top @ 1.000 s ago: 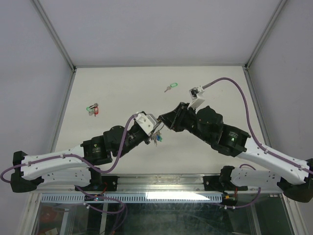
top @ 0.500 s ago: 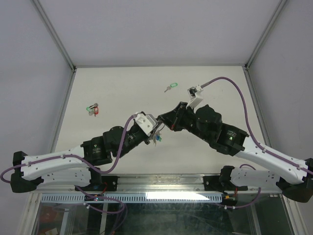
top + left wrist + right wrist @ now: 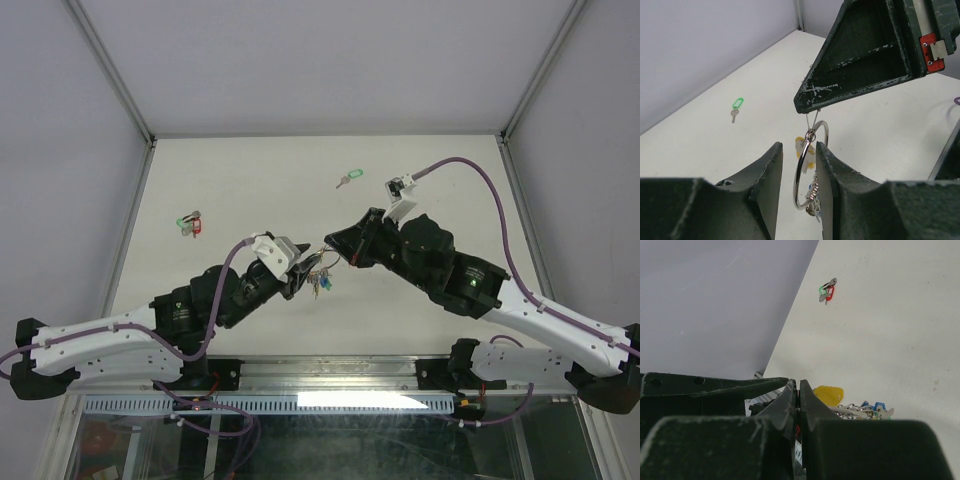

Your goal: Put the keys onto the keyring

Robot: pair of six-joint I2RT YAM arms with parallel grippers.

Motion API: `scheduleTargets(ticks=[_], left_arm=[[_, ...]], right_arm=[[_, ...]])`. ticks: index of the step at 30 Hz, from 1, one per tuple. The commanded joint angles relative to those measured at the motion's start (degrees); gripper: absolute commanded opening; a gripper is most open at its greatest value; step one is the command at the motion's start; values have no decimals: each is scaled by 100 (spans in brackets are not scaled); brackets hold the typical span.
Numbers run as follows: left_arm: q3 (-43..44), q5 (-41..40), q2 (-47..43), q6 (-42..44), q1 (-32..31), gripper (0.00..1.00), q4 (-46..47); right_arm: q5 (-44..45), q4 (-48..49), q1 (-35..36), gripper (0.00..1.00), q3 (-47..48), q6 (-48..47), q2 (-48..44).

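Heads up, your right end effector was pressed together on a thin wire loop hooked at the very top of the keyring. The keyring stood upright in the narrow gap between the fingers of your left end effector, touching one finger. Honestly I couldn't tell if those fingers were actually clamping it or just sitting either side. The yellow key hung right behind the ring, and the blue-tagged keys dangled in a bunch off its bottom. The green key lay flat on the table, well apart from both arms, toward the far side. Over by the left edge there was a green-and-red pair of tags lying together.
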Motion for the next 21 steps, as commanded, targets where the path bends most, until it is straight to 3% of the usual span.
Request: scheduleTargets(ticks=[1,14,21], left_arm=[[-73,0,-141,-223,-53,31,124],[-292,34,-144,-358,-53,31,104],[-290,15,-74,-303,-48,23,135]], right_arm=[[139,499,-5,0,339,-46,-86],[125,390,-5,0,479,-75,-157],[-26,433,-10,0,533,-91,-108]])
